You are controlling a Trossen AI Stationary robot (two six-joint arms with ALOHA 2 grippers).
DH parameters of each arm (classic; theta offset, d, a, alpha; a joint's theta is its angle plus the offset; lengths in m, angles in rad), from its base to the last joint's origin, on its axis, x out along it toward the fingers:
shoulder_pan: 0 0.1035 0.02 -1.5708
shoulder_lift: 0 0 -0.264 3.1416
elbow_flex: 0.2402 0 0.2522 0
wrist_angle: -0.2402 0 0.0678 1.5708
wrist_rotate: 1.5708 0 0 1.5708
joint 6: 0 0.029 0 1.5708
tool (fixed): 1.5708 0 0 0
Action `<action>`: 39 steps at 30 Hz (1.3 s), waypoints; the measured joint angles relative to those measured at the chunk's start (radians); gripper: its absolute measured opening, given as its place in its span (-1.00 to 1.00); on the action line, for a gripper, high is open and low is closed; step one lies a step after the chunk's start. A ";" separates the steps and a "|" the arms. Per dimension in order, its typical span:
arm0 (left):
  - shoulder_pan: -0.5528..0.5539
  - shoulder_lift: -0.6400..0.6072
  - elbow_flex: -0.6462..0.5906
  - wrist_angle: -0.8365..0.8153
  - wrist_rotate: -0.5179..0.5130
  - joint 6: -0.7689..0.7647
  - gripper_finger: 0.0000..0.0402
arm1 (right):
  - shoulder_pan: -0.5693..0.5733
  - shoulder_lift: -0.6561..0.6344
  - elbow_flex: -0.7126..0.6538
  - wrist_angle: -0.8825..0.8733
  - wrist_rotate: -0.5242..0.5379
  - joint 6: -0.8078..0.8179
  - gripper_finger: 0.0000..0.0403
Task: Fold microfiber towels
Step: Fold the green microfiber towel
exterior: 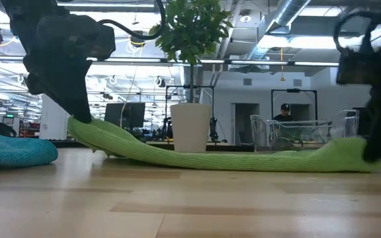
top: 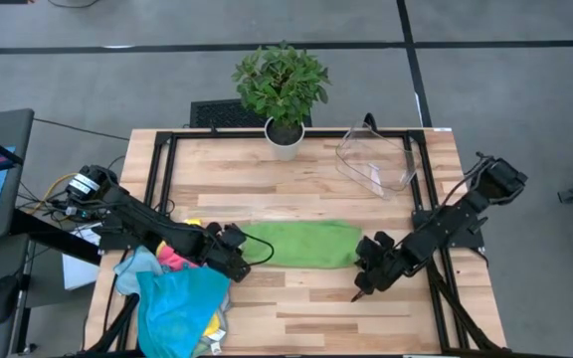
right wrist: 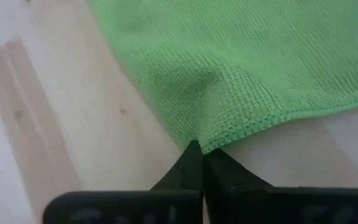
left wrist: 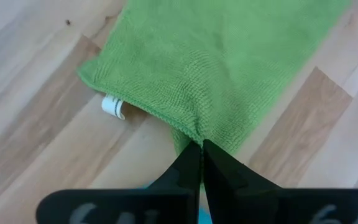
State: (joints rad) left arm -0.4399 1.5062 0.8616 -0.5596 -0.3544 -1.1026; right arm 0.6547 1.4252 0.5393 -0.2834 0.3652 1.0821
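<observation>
A bright green microfiber towel [top: 301, 244] lies as a long folded strip across the middle of the table, its middle [exterior: 243, 160] resting on the wood. My left gripper [top: 245, 261] is shut on its left end, and the wrist view shows its fingertips [left wrist: 202, 144] at the cloth's edge. My right gripper [top: 361, 264] is shut on the right end [right wrist: 197, 146]. A white tag [left wrist: 112, 106] sticks out from under the left end. My left gripper pinches the towel's left end at its near edge [left wrist: 194, 132] between its two fingers, slanting down from the table's left. That end [exterior: 88, 129] is raised off the table and the cloth slopes down from it to the wood. My right gripper pinches the hemmed near corner [right wrist: 213, 142] of the towel's right end between its two fingertips, slanting down from the table's right. The cloth bunches up just ahead of the fingers. That end [exterior: 346, 151] is raised slightly, and the rest lies on the table.
A heap of blue, pink and yellow towels [top: 177, 298] lies at the near left corner. A potted plant [top: 285, 134] stands at the far edge, a clear plastic bin [top: 378, 159] to its right. Bare wood lies near of the green towel.
</observation>
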 joint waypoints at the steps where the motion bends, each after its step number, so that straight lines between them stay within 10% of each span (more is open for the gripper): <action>1: 0.002 -0.001 0.004 -0.002 0.012 -0.001 -1.00 | -0.011 -0.022 0.007 0.000 -0.013 -0.026 -0.95; 14: 0.064 -0.132 0.156 -0.125 -0.062 0.154 -1.00 | -0.338 -0.359 0.093 -0.244 -0.132 -0.323 -0.90; 26: 0.079 -0.130 0.150 -0.200 -0.034 0.148 -1.00 | -0.468 -0.206 0.072 -0.115 -0.260 -0.457 -0.80; 39: 0.080 -0.130 0.150 -0.246 -0.035 0.141 -1.00 | -0.493 -0.261 0.078 -0.114 -0.289 -0.532 -0.04</action>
State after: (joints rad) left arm -0.3595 1.3758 1.0115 -0.8057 -0.3895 -0.9619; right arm 0.1618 1.1644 0.6176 -0.3973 0.0765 0.5504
